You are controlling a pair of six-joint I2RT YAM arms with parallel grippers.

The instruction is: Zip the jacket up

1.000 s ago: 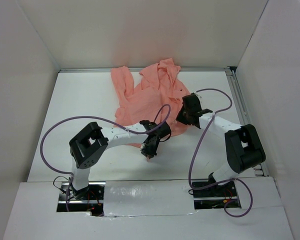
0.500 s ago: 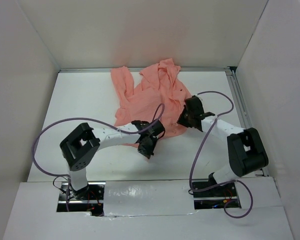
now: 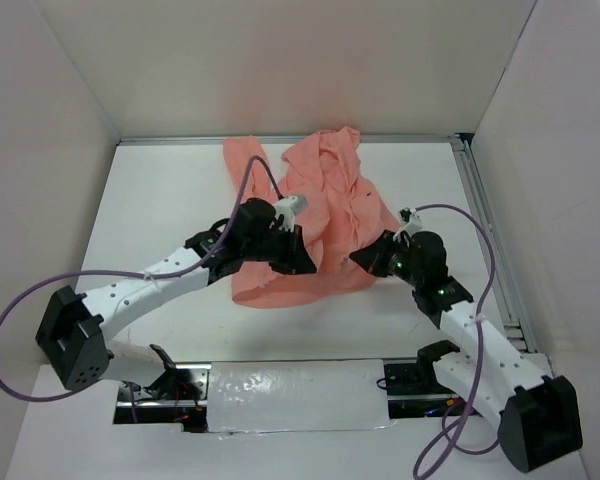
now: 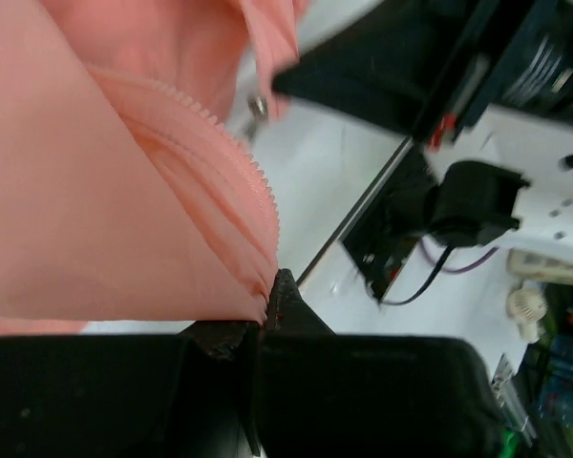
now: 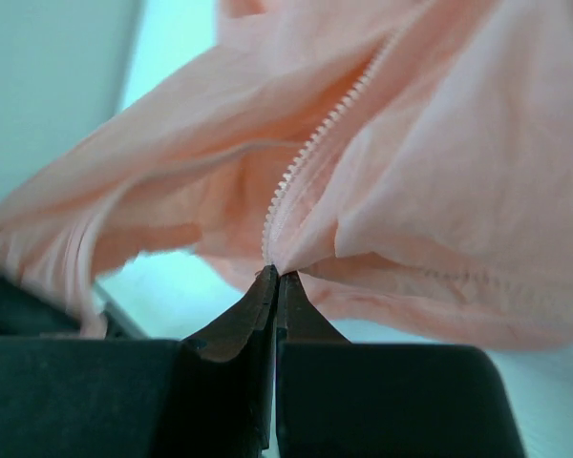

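The salmon-pink jacket (image 3: 315, 215) lies wrinkled at the middle and back of the table, its near part lifted. My left gripper (image 3: 298, 262) is shut on the jacket's near hem; in the left wrist view the fabric with a row of zipper teeth (image 4: 237, 153) is pinched at my gripper (image 4: 270, 298). My right gripper (image 3: 365, 258) is shut on the jacket's right near edge; in the right wrist view the gripper (image 5: 275, 275) pinches the fabric just below a zipper tape (image 5: 315, 143).
White walls close in the table on three sides. A metal rail (image 3: 485, 225) runs along the right edge. Purple cables (image 3: 450, 215) loop off both arms. The arm bases stand at the near edge.
Both arms have lifted. The left gripper moved up and back from the near hem, and the jacket's near part has been pulled up and spread between the grippers.
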